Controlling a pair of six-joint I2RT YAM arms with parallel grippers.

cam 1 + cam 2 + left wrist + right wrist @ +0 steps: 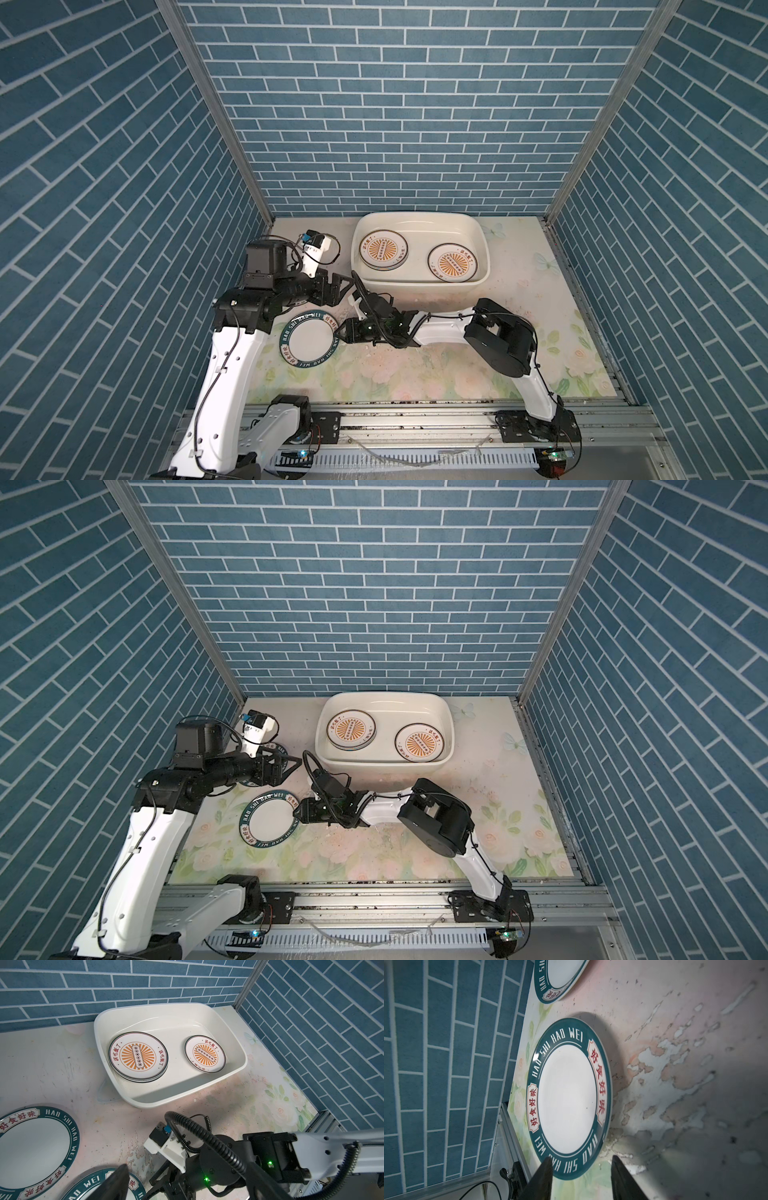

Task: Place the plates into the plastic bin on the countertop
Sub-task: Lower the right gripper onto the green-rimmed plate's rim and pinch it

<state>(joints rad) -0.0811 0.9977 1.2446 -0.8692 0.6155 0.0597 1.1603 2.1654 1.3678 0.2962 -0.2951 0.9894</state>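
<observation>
While both claws stand open, two plates are still out on the countertop [519,299].

Right gripper [581,1158]: jaws apart and holding nothing, low at the right-hand edge of a teal-banded plate [309,338] that lies flat. In the right wrist view that plate's rim sits in the gap between the fingers [544,1176]; contact cannot be told. Left gripper [291,764]: jaws spread and empty, held above a second teal-banded plate [31,1140], which its arm mostly hides in both top views. Plastic bin [415,216]: against the back wall, well apart from both loose plates. Inside, a stack of sunburst plates [138,1056] lies at its left end and a single sunburst plate [204,1053] at its right.
</observation>
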